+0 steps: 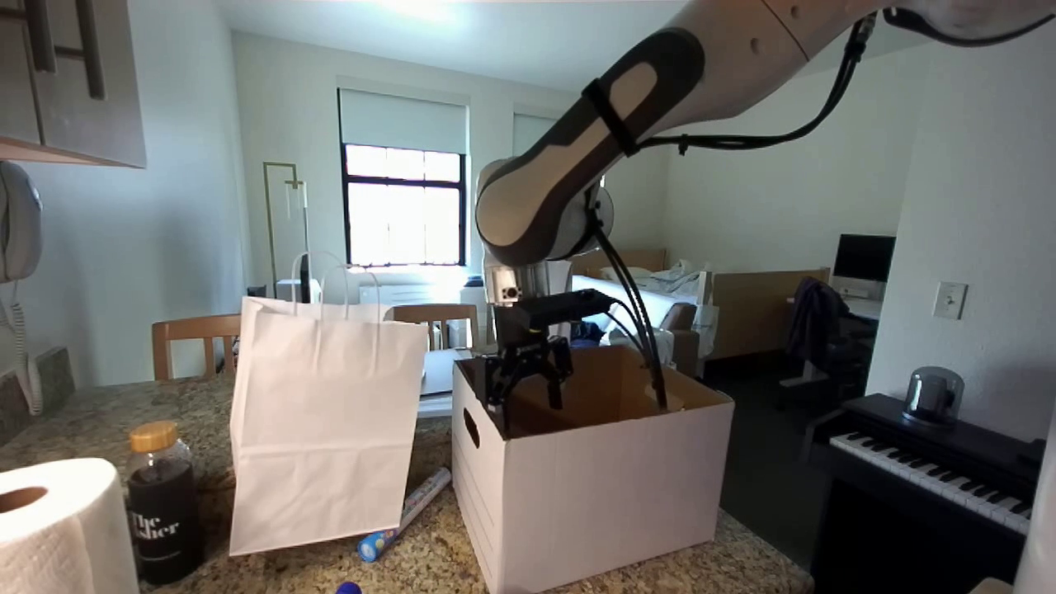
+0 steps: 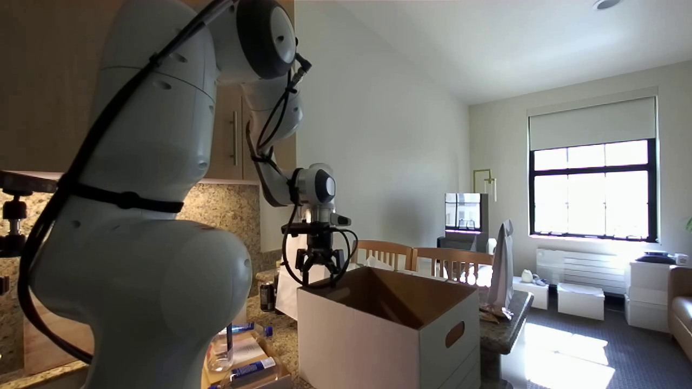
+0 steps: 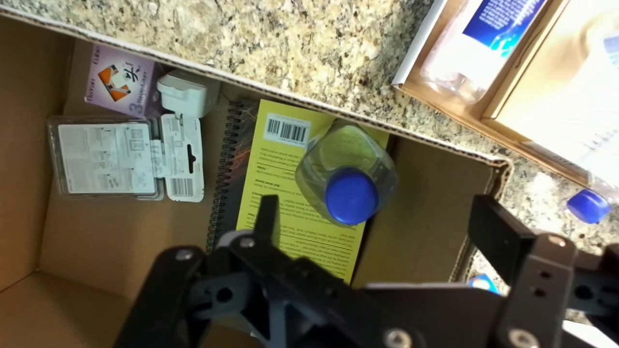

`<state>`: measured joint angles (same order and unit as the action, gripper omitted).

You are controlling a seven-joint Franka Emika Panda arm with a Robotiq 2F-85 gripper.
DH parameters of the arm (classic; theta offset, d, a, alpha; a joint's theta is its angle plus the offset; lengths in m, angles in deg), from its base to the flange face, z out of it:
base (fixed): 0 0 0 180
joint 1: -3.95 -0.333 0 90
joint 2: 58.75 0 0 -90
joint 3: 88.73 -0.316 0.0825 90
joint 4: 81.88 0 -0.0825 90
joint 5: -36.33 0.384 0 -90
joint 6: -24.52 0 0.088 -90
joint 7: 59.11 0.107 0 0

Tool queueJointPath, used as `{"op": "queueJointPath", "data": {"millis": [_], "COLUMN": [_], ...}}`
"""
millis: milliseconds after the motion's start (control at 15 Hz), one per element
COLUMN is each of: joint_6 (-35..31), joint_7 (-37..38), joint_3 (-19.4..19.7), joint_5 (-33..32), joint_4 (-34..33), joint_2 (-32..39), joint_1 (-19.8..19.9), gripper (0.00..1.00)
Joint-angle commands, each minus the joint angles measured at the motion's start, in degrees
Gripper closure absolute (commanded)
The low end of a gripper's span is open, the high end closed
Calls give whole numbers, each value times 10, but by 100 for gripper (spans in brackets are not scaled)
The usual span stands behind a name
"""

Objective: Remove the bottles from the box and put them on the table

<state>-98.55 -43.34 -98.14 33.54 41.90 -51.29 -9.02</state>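
The white box [image 1: 610, 495] with a brown inside stands on the speckled stone table [image 1: 433, 561]; the box also shows in an exterior view [image 2: 357, 335]. In the wrist view one clear bottle with a blue cap [image 3: 351, 195] stands upright inside the box. My gripper [image 1: 528, 404] is open and empty at the box's rim; it also shows in the wrist view [image 3: 375, 208], where the bottle's cap lies between and slightly beyond the fingertips, not touched. Outside the box, a bottle with a blue label [image 3: 483, 48] and a clear bottle [image 2: 220, 351] are at a low cardboard tray [image 2: 275, 381].
In the box lie a yellow-backed spiral book [image 3: 290, 203], a purple carton [image 3: 123, 82] and a clear blister pack [image 3: 106, 157]. A tall white paper bag [image 1: 330, 429], a dark jar [image 1: 165, 511], a patterned tube [image 1: 404, 516] and a paper towel roll [image 1: 66, 528] stand or lie beside the box.
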Motion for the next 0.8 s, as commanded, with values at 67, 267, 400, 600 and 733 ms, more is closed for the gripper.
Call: {"op": "queueJointPath", "data": {"millis": [67, 267, 400, 600, 733], "joint_6": [25, 14, 11, 15, 22], "joint_7": [-52, -37, -43, -51, -46], "joint_3": [0, 3, 6, 10, 14], "joint_5": [27, 9, 14, 19, 10], "joint_4": [-11, -1, 3, -1, -2], "joint_2": [2, 2, -3, -3, 2], "joint_1": [13, 12, 15, 20, 19], "gripper": [0, 0, 0, 0, 0]}}
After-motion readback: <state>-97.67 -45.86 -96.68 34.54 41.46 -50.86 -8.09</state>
